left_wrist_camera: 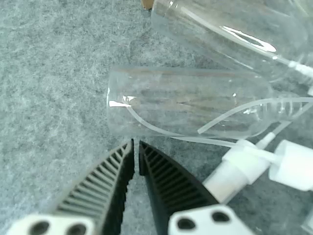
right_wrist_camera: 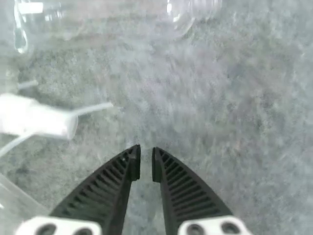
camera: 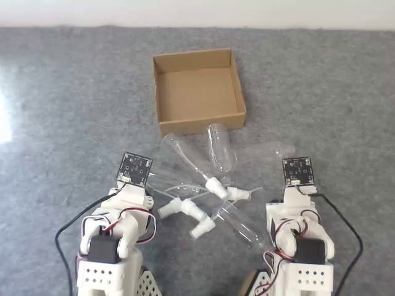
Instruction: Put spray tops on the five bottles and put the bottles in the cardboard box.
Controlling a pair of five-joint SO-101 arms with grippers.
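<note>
Grey bench [camera: 62, 92] keeps jumbled bottles [camera: 220, 147] reachable just ahead of left tool [left_wrist_camera: 135, 143] and right tool [right_wrist_camera: 145, 148], both all but closed, empty.

Surface: a grey carpet [camera: 68, 86] with a short, mottled pile spreads from near to far and from left to right.
Far edge: a plain white strip [camera: 197, 11] runs left to right beyond the carpet.
Light: a bright patch [camera: 4, 117] lies on the carpet at the left edge.
</note>
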